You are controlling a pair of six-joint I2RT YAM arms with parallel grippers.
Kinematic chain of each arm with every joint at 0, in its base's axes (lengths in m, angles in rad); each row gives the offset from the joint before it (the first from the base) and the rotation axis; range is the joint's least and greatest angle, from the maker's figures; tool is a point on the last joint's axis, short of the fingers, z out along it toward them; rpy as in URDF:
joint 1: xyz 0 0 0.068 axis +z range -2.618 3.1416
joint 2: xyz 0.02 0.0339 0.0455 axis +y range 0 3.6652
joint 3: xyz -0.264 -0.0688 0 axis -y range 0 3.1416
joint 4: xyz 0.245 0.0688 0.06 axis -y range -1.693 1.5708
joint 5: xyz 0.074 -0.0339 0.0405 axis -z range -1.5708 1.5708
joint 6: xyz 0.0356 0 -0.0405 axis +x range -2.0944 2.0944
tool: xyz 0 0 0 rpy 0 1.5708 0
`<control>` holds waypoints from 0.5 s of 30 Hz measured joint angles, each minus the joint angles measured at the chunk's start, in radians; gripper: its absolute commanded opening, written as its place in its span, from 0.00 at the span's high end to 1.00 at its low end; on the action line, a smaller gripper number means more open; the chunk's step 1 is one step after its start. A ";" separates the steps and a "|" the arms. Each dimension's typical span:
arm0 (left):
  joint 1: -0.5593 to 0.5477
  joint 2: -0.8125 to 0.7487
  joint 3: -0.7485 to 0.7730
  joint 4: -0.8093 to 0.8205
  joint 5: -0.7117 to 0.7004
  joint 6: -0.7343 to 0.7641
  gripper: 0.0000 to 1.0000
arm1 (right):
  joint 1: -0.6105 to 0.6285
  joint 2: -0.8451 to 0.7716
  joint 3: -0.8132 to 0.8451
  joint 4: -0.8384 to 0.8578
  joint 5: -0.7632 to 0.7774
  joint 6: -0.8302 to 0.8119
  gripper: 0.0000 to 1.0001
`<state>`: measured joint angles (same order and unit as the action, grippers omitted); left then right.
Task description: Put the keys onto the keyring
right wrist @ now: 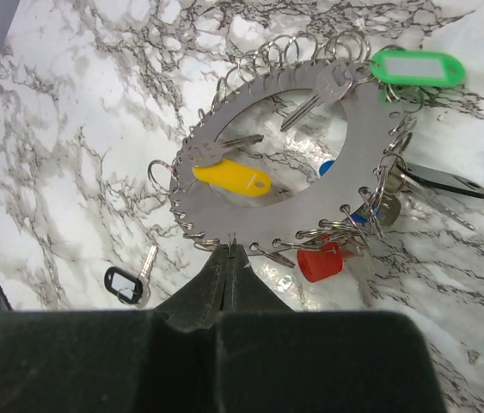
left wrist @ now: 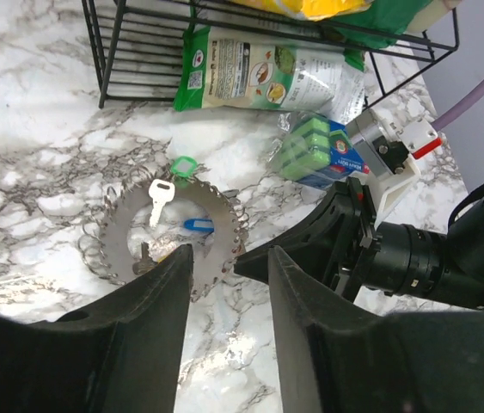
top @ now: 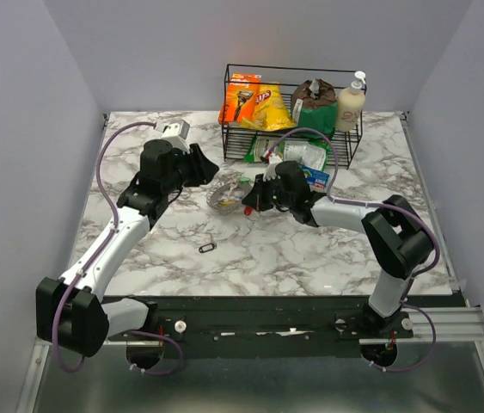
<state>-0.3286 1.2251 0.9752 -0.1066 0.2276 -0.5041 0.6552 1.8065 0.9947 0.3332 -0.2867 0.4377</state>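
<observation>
The keyring (top: 224, 196) is a flat silver ring plate edged with many small split rings, held up above the marble table. It carries keys with yellow (right wrist: 231, 178), green (right wrist: 418, 68), red (right wrist: 321, 262) and black (right wrist: 446, 182) tags. My right gripper (right wrist: 230, 251) is shut on a small split ring at the plate's near edge (right wrist: 250, 225). A loose key with a black tag (right wrist: 125, 280) lies apart on the table (top: 206, 247). My left gripper (left wrist: 229, 254) is open and empty well above the table beside the plate (left wrist: 125, 219), facing the right gripper (top: 250, 202).
A black wire basket (top: 293, 69) with snack bags and a lotion bottle (top: 350, 103) stands at the back. A green-and-white packet (left wrist: 267, 73) and a blue sponge pack (left wrist: 310, 151) lie in front of it, close behind the right wrist.
</observation>
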 measured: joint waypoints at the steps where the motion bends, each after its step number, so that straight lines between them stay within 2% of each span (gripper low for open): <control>1: 0.000 -0.018 0.002 -0.005 0.000 0.007 0.45 | 0.000 -0.013 -0.005 -0.006 0.005 -0.009 0.99; 6: 0.000 -0.073 0.021 -0.030 -0.008 0.031 0.37 | 0.000 -0.092 -0.042 -0.045 0.015 -0.055 0.99; 8: 0.000 -0.085 0.024 -0.039 -0.010 0.035 0.31 | 0.000 -0.121 -0.051 -0.058 0.017 -0.071 0.99; 15: 0.000 -0.109 0.024 -0.048 -0.008 0.046 0.22 | 0.000 -0.248 -0.053 -0.121 0.011 -0.153 0.99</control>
<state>-0.3286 1.1160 0.9993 -0.1547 0.2195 -0.4583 0.6552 1.5585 0.9413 0.2127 -0.2760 0.2848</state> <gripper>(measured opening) 0.745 0.013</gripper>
